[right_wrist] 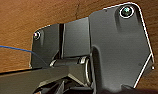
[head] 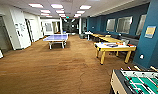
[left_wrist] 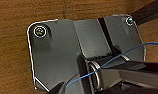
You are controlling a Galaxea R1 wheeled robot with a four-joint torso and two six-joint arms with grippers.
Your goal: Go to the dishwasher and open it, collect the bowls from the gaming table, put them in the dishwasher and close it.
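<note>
The gaming table, with a white top and yellow sides and legs, stands at the right of the room in the head view, a few metres ahead. A few small items lie on its top: a dark round one, an orange one and a red one. They are too blurred to tell which are bowls. The dishwasher is out of view. Both wrist views look down at a brown wood-grain surface past dark parts of my own arms.
A football table with a green field and rods stands close at the lower right. A blue ping-pong table sits mid-room. More yellow tables line the dark blue wall on the right. White walls and doors run along the left.
</note>
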